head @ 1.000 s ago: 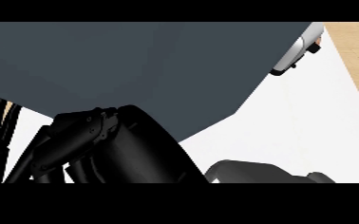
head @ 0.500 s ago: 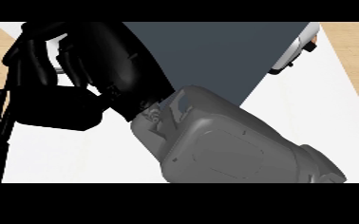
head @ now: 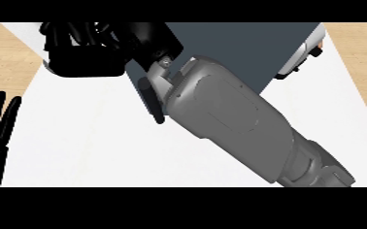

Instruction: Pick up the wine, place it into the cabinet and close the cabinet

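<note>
1. Fingers (head: 12, 111) of the left hand (head: 7, 119) show as straight dark strips at the view's left edge, released and holding nothing, resting beside the white tabletop (head: 79, 145).
2. Right hand (head: 108, 41) sits at the upper left, at the end of the grey forearm (head: 229, 116), which crosses the view from the lower right. Its black bulk fills that corner, and I cannot tell whether it grasps anything.
3. Wine: no bottle can be made out. It may be hidden behind the right hand or already be out of view; the view does not settle which.
4. A dark panel (head: 243, 41) lies behind the forearm along the top. I take it for part of the cabinet, but I cannot tell whether it is a door or a wall. A pale object (head: 305, 58) at its right edge is too unclear to name.
5. Judged from this, the step in hand is work at the cabinet with the right arm, either setting the wine inside or moving the door.
6. To do it well:
   - move the right hand slowly, since the forearm blocks most of the view;
   - if the wine is held, keep it upright and set it well inside before letting go;
   - leave the left hand parked at the edge, apart from the right arm's path;
   - draw the forearm clear of the panel before swinging anything shut.
</note>
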